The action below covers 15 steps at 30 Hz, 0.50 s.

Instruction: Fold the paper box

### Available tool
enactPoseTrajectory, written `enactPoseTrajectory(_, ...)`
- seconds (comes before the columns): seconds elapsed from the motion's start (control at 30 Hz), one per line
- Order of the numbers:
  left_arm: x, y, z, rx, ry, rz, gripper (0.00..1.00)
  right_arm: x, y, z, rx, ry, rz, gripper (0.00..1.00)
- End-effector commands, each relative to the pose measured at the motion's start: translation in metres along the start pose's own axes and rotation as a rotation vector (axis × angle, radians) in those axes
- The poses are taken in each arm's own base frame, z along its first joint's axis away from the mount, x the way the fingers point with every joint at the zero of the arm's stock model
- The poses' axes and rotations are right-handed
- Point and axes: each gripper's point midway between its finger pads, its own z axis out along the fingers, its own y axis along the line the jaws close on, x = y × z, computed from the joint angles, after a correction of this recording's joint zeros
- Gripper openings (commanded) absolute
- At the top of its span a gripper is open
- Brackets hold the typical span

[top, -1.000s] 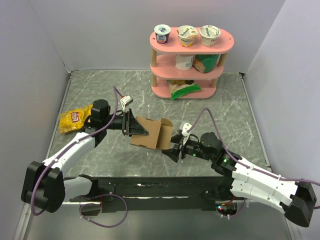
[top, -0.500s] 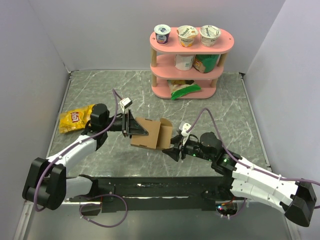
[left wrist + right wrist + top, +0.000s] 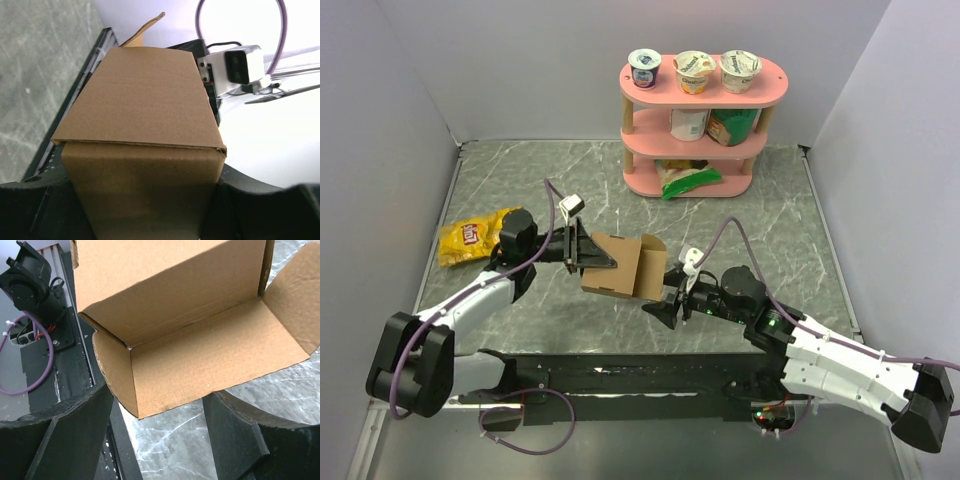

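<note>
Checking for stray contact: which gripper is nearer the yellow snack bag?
Left. The left gripper, clamped on the paper box, is a short way to the right of the yellow snack bag in the top view. The right gripper is at the box's opposite end, farther away.

A pink shelf holds yogurt cups; a yellow snack bag lies left.

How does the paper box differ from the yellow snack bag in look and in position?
The paper box is plain brown, with stiff flat walls; the yellow snack bag is printed and crumpled. The box is held in the left gripper, one end open; the bag lies loose on the table. Both are small packages.
</note>
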Motion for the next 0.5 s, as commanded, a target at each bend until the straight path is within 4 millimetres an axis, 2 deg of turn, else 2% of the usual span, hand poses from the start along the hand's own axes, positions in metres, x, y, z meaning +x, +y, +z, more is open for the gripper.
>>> enactPoseTrajectory(0.0, -0.004, -0.004, 0.001, -0.043, 0.006, 0.063, 0.44, -0.038, 0.006, -0.004, -0.018, -0.106, -0.043, 0.76)
enactPoseTrajectory(0.13, -0.006, -0.001, 0.001, -0.071, 0.005, 0.080, 0.43, -0.036, 0.004, -0.002, -0.015, -0.093, -0.065, 0.74)
enactPoseTrajectory(0.27, -0.008, 0.007, 0.000, -0.145, 0.013, 0.134, 0.43, -0.040, 0.004, 0.001, -0.012, -0.084, -0.049, 0.66)
enactPoseTrajectory(0.47, -0.011, 0.013, 0.000, -0.193, -0.016, 0.181, 0.43, -0.056, 0.018, 0.004, -0.086, -0.147, -0.009, 0.61)
